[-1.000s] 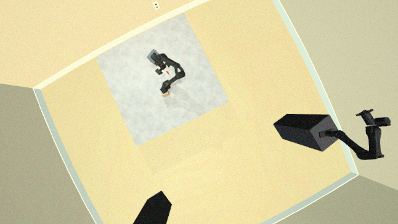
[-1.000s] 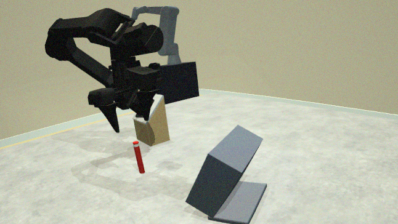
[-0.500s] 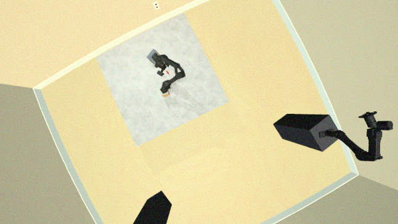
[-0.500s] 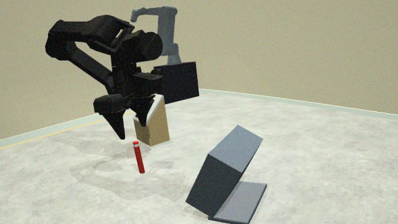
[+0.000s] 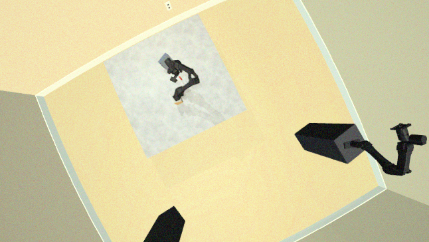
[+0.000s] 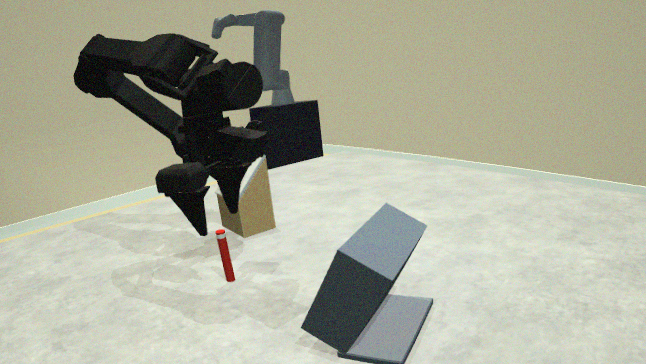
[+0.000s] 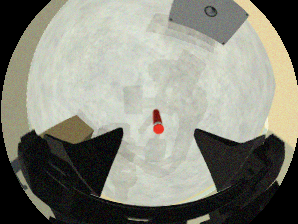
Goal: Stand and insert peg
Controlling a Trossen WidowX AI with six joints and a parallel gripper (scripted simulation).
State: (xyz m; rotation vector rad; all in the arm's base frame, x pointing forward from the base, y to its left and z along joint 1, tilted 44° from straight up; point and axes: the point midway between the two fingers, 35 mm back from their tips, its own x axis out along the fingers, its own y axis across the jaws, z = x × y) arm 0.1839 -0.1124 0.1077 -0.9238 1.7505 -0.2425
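The red peg (image 5: 180, 78) (image 6: 226, 260) (image 7: 157, 118) stands upright on the table, with its white band near the top end. My gripper (image 6: 218, 223) (image 7: 160, 132) is open and empty, pointing down with its fingertips just above the peg. In the wrist view the peg's top shows between the two fingertips, touching neither. The grey sloped panel (image 5: 163, 60) (image 6: 382, 242) (image 7: 192, 22) stands apart from the peg. Its round hole (image 7: 211, 11) shows in the wrist view and is hidden in the exterior view.
A tan wedge-shaped block (image 5: 178, 102) (image 6: 258, 207) (image 7: 72, 129) stands at the arm's base, behind the peg in the exterior view. The panel has a flat foot plate (image 6: 395, 325). Another arm (image 5: 403, 156) (image 6: 267, 55) on a dark box (image 5: 322, 139) (image 6: 292, 132) is far off.
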